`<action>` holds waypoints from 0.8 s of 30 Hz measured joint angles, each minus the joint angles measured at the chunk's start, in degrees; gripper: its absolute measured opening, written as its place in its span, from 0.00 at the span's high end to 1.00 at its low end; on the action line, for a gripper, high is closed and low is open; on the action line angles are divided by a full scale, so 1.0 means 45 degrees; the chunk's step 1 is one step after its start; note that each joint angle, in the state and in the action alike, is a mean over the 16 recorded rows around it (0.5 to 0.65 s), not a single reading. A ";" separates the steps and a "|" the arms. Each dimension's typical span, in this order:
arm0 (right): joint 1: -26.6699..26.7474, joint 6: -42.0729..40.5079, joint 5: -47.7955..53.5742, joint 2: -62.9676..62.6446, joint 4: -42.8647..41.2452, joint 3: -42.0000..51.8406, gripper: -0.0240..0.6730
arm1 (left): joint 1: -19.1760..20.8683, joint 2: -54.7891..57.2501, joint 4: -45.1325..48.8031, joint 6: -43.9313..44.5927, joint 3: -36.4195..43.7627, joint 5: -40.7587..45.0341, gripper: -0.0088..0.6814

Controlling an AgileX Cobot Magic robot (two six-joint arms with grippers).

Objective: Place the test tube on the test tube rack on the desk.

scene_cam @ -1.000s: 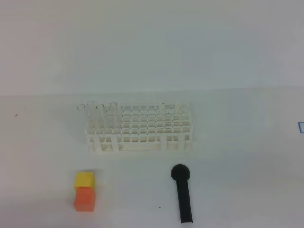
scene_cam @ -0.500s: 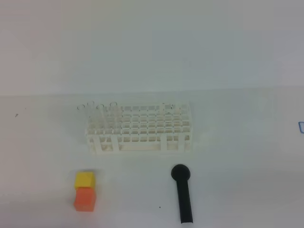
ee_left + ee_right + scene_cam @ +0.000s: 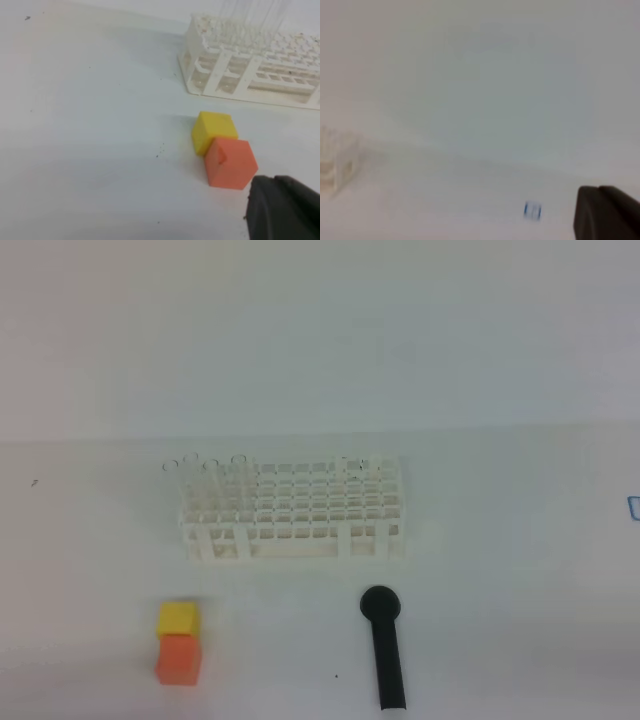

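The white test tube rack (image 3: 295,508) stands mid-desk (image 3: 500,620), and the left wrist view has it at the upper right (image 3: 260,70). Several clear test tubes (image 3: 205,480) stand upright in its left end; they look alike and I cannot tell one from another. Their faint stems rise above the rack (image 3: 250,20). Neither gripper appears in the exterior view. A dark piece of the left gripper (image 3: 285,210) fills the bottom right corner of its wrist view, just right of the orange block. A dark piece of the right gripper (image 3: 606,212) sits low right, holding nothing that I can see.
A yellow block (image 3: 178,618) touches an orange block (image 3: 180,658) in front of the rack's left end. A thick black rod with a round head (image 3: 385,650) lies front right of the rack. A small blue mark (image 3: 634,507) sits at the desk's right edge.
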 joint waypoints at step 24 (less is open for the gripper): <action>0.0344 0.4766 0.3702 -0.0117 -0.2885 0.0835 0.97 | 0.0000 0.0000 0.0000 -0.0065 0.0000 -0.0014 0.99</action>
